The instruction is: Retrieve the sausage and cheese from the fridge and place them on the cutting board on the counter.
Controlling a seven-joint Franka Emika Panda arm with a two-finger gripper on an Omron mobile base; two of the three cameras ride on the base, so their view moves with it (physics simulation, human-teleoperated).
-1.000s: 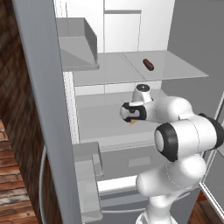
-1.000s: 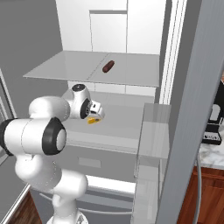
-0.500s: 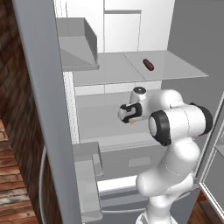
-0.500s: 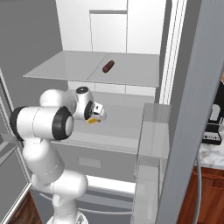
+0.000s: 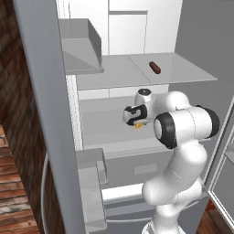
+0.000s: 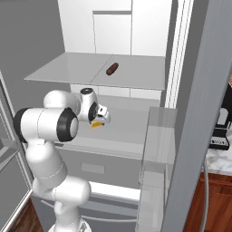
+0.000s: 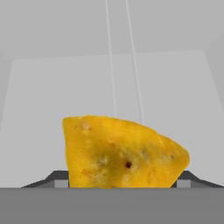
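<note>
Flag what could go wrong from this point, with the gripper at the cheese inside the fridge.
1. The fingers flank the cheese, an uneven wedge; they may clamp its sloped faces and let it slip.
2. The arm's elbow sits low between the open doors, under the upper shelf; pulling out could clip it.
3. The sausage lies on that shelf, so a knock might roll it.

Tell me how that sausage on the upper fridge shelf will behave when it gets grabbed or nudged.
The sausage is a stubby cylinder with rounded ends lying on its side, so a nudge across it would probably roll it. It looks stiff and light. The shelf looks flat and smooth, so little would likely stop it.
</note>
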